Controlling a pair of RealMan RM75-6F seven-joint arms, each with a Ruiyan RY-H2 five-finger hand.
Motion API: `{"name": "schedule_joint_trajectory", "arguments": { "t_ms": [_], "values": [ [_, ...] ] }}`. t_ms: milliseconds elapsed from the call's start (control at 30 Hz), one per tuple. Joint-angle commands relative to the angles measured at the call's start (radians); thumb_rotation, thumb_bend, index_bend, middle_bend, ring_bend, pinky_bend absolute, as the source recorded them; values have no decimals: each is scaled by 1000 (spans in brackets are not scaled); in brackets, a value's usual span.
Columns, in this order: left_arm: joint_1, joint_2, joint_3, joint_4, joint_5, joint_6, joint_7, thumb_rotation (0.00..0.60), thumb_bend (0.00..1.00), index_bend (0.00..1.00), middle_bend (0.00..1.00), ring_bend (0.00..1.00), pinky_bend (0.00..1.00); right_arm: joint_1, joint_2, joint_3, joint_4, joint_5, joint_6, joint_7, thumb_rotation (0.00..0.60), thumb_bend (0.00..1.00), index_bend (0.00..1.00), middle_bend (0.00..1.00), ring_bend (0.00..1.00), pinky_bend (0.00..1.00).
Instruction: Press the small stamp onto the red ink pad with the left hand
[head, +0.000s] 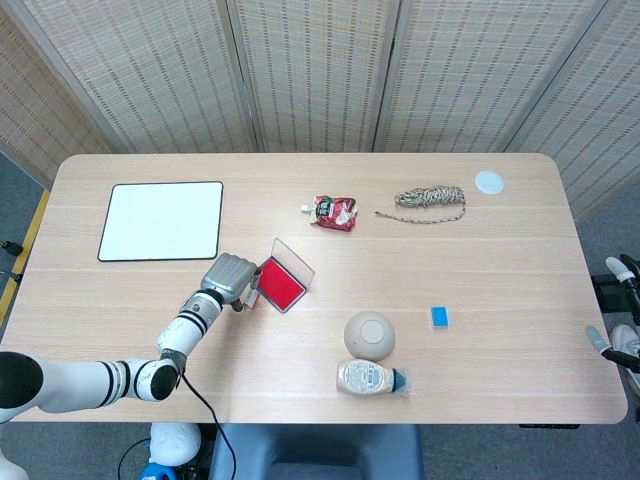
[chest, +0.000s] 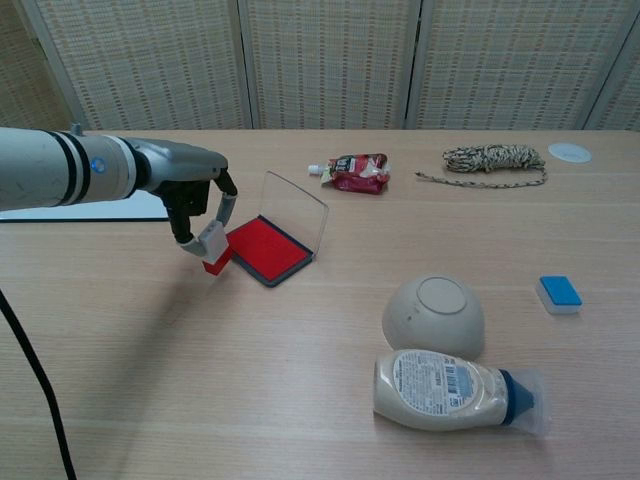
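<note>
Bowl (chest: 435, 316), bottle (chest: 455, 390), rope (chest: 494, 159), whiteboard (head: 161, 221)

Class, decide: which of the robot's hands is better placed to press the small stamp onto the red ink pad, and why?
Left. The left hand already holds the small stamp just beside the red ink pad. The right hand is far off, at the right edge of the head view.

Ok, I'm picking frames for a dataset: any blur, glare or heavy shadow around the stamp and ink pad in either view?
Head view: evenly lit and sharp; the left robot hand hides most of the stamp. Chest view: stamp and red ink pad are crisp, with a soft shadow on the table under the arm; the pad's clear lid shows no strong glare.
</note>
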Motion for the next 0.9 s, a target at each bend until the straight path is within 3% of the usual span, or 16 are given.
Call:
{"name": "schedule_joint_trajectory", "arguments": {
  "t_ms": [33,433,900],
  "values": [
    [7,-8,-7,14,1,-12,4,600,420,760,1000,919,940,1,1,0,3,2,-3,4,600,294,0,0,0,0],
    [35,-26,-26,53,10,-39,21,600,417,756,1000,918,939,4,1,1,5,8,-9,4,600,294,0,0,0,0],
    [45,-22,-35,56,-17,-60,56,600,407,683,1000,913,938,3,0,2,3,10,-6,-1,600,294,0,0,0,0]
  ]
}}
